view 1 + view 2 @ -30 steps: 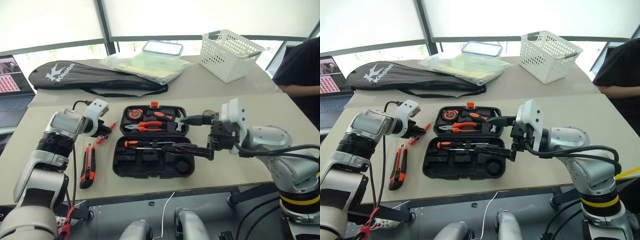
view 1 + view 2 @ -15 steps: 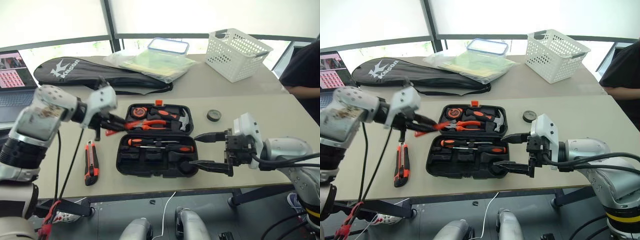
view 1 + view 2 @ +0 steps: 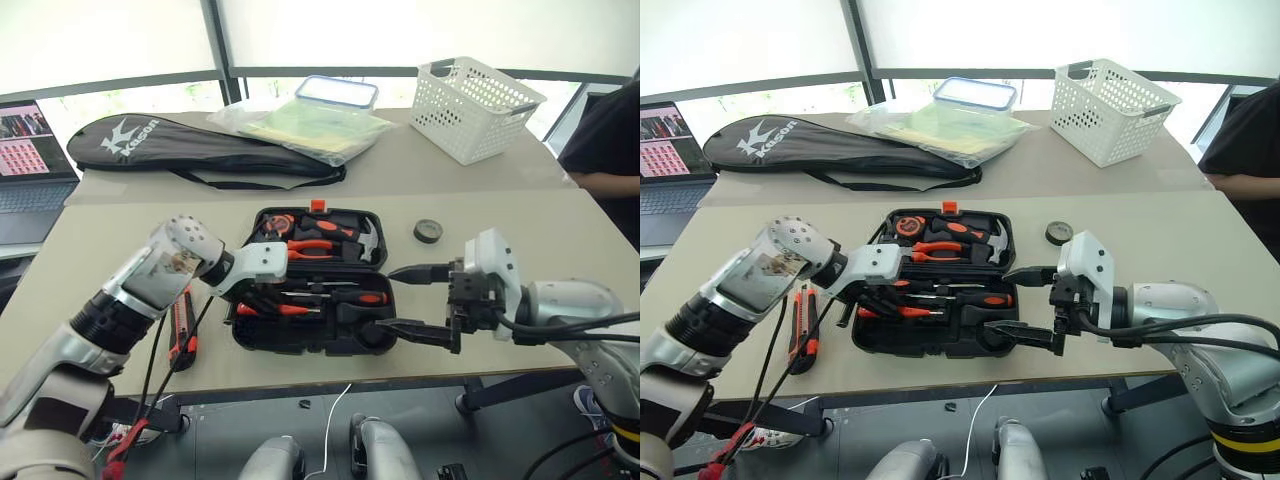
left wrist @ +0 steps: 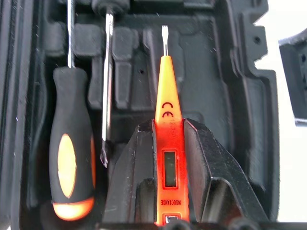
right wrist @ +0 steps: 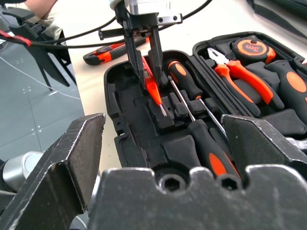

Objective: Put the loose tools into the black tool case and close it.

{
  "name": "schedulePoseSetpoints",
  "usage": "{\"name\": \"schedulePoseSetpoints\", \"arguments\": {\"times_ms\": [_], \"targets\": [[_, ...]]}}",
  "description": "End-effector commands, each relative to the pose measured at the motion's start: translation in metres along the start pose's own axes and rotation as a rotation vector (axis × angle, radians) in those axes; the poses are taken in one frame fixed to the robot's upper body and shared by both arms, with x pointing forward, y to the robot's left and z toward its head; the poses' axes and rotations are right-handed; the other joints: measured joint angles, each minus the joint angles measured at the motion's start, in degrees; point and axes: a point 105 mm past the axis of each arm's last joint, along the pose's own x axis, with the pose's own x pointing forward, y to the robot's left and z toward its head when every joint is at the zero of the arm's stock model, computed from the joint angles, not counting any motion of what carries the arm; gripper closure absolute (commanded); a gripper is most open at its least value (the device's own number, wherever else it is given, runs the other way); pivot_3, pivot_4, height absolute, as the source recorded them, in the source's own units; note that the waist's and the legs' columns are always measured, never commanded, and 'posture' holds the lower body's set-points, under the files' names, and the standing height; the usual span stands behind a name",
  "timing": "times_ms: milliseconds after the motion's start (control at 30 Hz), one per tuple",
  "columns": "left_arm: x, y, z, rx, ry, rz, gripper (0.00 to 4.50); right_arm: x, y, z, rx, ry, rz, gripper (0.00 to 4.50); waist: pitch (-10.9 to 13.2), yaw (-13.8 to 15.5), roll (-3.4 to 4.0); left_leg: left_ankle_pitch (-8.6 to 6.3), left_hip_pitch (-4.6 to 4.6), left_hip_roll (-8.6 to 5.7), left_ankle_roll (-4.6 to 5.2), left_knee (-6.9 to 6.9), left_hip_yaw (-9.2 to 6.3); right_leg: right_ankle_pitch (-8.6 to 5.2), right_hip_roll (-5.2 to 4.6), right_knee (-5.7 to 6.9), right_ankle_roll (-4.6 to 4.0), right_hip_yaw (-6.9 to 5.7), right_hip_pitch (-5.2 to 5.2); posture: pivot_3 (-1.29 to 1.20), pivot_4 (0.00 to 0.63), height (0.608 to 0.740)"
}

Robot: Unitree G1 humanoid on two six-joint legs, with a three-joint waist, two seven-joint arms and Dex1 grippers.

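The black tool case (image 3: 310, 300) lies open at the centre of the head view on the table (image 3: 520, 215), its lid half holding orange-handled pliers (image 3: 315, 247) and a hammer (image 3: 366, 241), its near half two orange-and-black screwdrivers (image 3: 330, 296). Low at the left of the frame the left gripper (image 4: 169, 143) pinches the orange tester pen (image 4: 166, 139) by its butt end, blade tip aimed into the case's left-hand recesses. At the lower right the right gripper (image 3: 420, 302) hangs level, its fingers spread wide and holding nothing, just off the case's right edge. The step in hand looks to be seating the pen: it would go best by lining the blade up with the narrow slot beside the screwdriver shafts, laying the pen flat before letting go, and keeping clear of the shafts already stowed. The utility knife (image 3: 184, 325) waits on the table at the left of the case, partly behind the left arm, and the black tape roll (image 3: 428, 231) sits to the upper right of it. A second ago the left gripper was out over the table at the left of the case with the pen; it has since swung in over the near half, while the right gripper has drawn back from over the case to its right edge.
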Motion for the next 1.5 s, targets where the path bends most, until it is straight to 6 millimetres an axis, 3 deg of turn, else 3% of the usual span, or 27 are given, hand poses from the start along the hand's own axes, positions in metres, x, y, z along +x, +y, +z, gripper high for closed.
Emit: {"name": "schedulePoseSetpoints", "arguments": {"times_ms": [33, 500, 567, 833, 967, 1067, 1233, 1367, 1500], "targets": [[0.002, 0.006, 0.000, 0.032, 0.029, 0.032, 4.10, -0.001, 0.002, 0.012, -0.053, -0.041, -0.006, 0.00, -0.01, 0.00, 0.00, 0.00, 0.01, 0.00, 0.00, 0.01, 0.00, 0.00, -0.01, 0.00, 0.00, 0.00, 0.00, 0.00, 0.150, 0.740], [0.005, 0.001, -0.002, 0.040, 0.025, 0.006, 4.10, 0.001, 0.000, 0.013, -0.057, -0.050, -0.014, 0.00, -0.01, -0.08, -0.01, 0.00, 0.04, 0.06, -0.01, 0.02, 0.02, 0.00, 0.00, 0.01, 0.00, 0.01, 0.01, 0.00, 0.150, 0.740], [0.002, 0.000, -0.001, 0.041, 0.020, 0.007, 3.10, 0.001, 0.000, 0.013, -0.056, -0.051, -0.013, 0.00, -0.01, -0.07, -0.01, 0.00, 0.04, 0.05, -0.01, 0.02, 0.02, 0.00, 0.00, 0.01, 0.00, 0.01, 0.00, 0.00, 0.150, 0.740], [-0.039, -0.005, 0.015, 0.038, -0.138, 0.050, 0.34, -0.001, 0.001, 0.010, -0.047, -0.046, -0.014, 0.00, -0.01, -0.05, -0.01, 0.00, 0.01, 0.05, -0.01, 0.02, 0.01, 0.00, 0.01, 0.00, 0.00, -0.01, -0.04, 0.00, 0.150, 0.740], [-0.056, -0.005, 0.009, -0.045, -0.264, 0.099, 0.34, -0.001, 0.001, 0.009, -0.040, -0.044, -0.015, 0.00, -0.01, -0.05, 0.00, 0.00, 0.04, 0.05, -0.01, 0.02, 0.02, 0.00, 0.01, 0.00, 0.00, -0.04, -0.04, 0.00, 0.150, 0.740], [-0.052, 0.001, -0.001, -0.132, -0.340, 0.151, 1.11, 0.000, 0.000, 0.008, -0.036, -0.044, -0.013, 0.00, -0.02, -0.05, 0.00, 0.00, 0.08, 0.05, -0.01, 0.02, 0.04, -0.01, 0.02, -0.01, -0.01, -0.09, -0.04, 0.00, 0.150, 0.740], [-0.033, 0.014, -0.011, -0.250, -0.432, 0.219, 3.01, 0.003, -0.002, 0.007, -0.039, -0.038, -0.007, 0.00, -0.02, 0.21, -0.01, 0.00, 0.04, 0.02, -0.01, 0.17, 0.02, 0.00, 0.03, -0.01, 0.00, -0.08, 0.00, 0.00, 0.150, 0.740], [-0.018, 0.012, -0.016, -0.284, -0.461, 0.203, 4.47, 0.004, -0.002, 0.005, -0.042, -0.027, -0.007, 0.00, -0.03, 0.07, -0.01, -0.01, 0.03, 0.00, -0.01, 0.17, 0.02, 0.00, 0.00, -0.01, 0.00, -0.07, -0.01, 0.00, 0.150, 0.740], [-0.002, 0.001, -0.023, -0.267, -0.427, 0.169, 4.47, 0.005, 0.001, 0.003, -0.038, -0.024, -0.004, 0.00, -0.03, -0.16, 0.00, -0.01, 0.07, 0.06, -0.03, 0.10, 0.04, 0.00, -0.09, 0.00, 0.00, -0.06, -0.03, 0.00, 0.150, 0.740]]}}
